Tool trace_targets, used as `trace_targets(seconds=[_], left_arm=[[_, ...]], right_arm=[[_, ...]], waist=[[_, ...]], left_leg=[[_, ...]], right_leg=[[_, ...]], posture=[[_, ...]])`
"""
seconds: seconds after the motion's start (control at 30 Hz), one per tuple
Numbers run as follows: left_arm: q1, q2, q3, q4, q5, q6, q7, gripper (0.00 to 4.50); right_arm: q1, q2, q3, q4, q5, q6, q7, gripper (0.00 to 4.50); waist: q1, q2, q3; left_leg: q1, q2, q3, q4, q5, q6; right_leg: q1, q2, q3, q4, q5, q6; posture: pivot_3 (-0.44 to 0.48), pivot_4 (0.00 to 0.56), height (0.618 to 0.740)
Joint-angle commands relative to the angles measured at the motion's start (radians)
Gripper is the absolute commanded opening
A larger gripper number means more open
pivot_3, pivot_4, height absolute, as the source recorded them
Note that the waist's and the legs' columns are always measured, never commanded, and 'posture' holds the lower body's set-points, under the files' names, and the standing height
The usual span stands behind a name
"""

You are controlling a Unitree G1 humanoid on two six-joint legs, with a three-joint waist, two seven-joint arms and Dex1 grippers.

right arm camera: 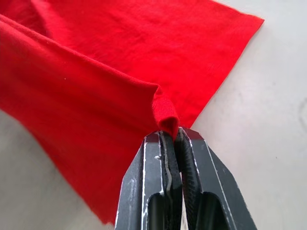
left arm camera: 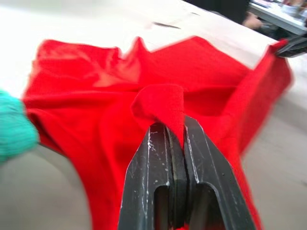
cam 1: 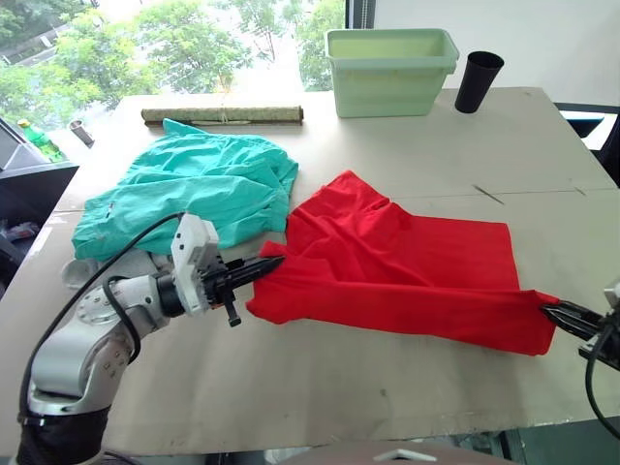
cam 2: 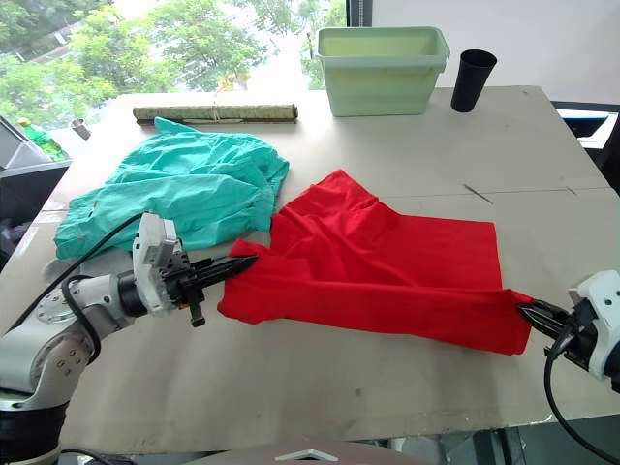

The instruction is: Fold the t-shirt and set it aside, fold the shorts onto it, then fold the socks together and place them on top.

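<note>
Left eye view has both grippers' fingers pinching the t-shirt (cam 1: 397, 257): left gripper (cam 1: 274, 263) mid-left, right gripper (cam 1: 548, 309) at the lower-right corner. I'd carry both ends over together, edge taut, so the fold lands straight on the surface (cam 1: 407, 387).

A broad pale beige surface (cam 1: 407, 155) fills the scene, its far edge against a window (cam 1: 174, 39) full of bright daylight and green trees. A plain white wall (cam 1: 523, 34) stands behind the far right corner, with a dark window frame (cam 1: 360, 14) between them. Beyond the left edge sits dark furniture (cam 1: 29, 189).
</note>
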Motion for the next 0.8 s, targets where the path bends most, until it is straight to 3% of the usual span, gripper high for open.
trace_targets(seconds=[0.03,0.1,0.27,0.47,0.53,0.67,0.8], left_arm=[[0.0,-0.007,-0.017,-0.01,0.028,-0.064,-0.024,0.0],[-0.007,-0.012,-0.009,-0.011,-0.004,-0.037,-0.02,0.0],[0.047,0.058,-0.079,0.067,0.131,-0.109,-0.098,0.0],[0.16,0.2,0.006,0.01,-0.099,0.077,-0.326,0.0],[0.172,0.229,0.04,0.009,-0.15,0.12,-0.346,0.0],[0.038,0.146,-0.018,0.109,0.0,-0.004,-0.216,0.0],[-0.022,0.098,-0.071,0.146,0.071,-0.054,-0.184,0.0]], right_arm=[[0.001,0.013,0.004,-0.027,0.016,-0.019,-0.004,0.08],[0.01,0.019,-0.001,-0.05,0.046,-0.011,0.006,0.08],[0.039,-0.004,0.022,-0.037,0.022,-0.007,0.011,0.08],[0.175,-0.045,-0.011,-0.101,0.106,0.046,0.136,0.08],[0.187,-0.034,-0.062,-0.113,0.195,0.091,0.148,0.08],[0.166,-0.029,-0.048,-0.059,0.138,0.059,0.098,0.08],[0.124,-0.024,-0.005,-0.03,0.092,0.052,0.041,0.08]], waist=[[0.001,0.0,0.0],[0.002,0.0,0.0],[0.002,0.0,0.0],[0.006,0.0,0.0],[0.008,0.0,0.0],[0.016,0.002,0.0],[0.013,0.0,0.0]], left_leg=[[0.0,0.0,0.0,0.0,0.0,0.0],[0.0,0.0,0.0,0.0,0.0,0.0],[0.001,0.0,0.0,0.001,-0.003,0.004],[-0.001,0.0,-0.001,0.0,-0.003,0.005],[-0.001,0.0,-0.001,0.0,-0.003,0.005],[0.0,0.0,-0.001,0.0,-0.003,0.005],[0.0,0.0,-0.001,0.0,-0.003,0.006]], right_leg=[[0.0,0.0,0.0,0.0,0.0,0.0],[0.0,0.0,0.0,0.0,0.0,0.0],[0.0,0.0,0.0,0.0,0.0,0.0],[-0.002,0.0,0.0,-0.001,0.0,0.0],[-0.002,0.0,0.0,-0.001,0.0,0.0],[-0.001,-0.001,0.0,-0.002,0.0,0.0],[-0.001,-0.001,0.0,-0.002,0.0,0.0]], posture=[[0.0,0.15,0.727],[0.0,0.15,0.727],[0.0,0.15,0.727],[0.0,0.15,0.727],[0.0,0.15,0.727],[0.0,0.15,0.727],[0.0,0.15,0.727]])
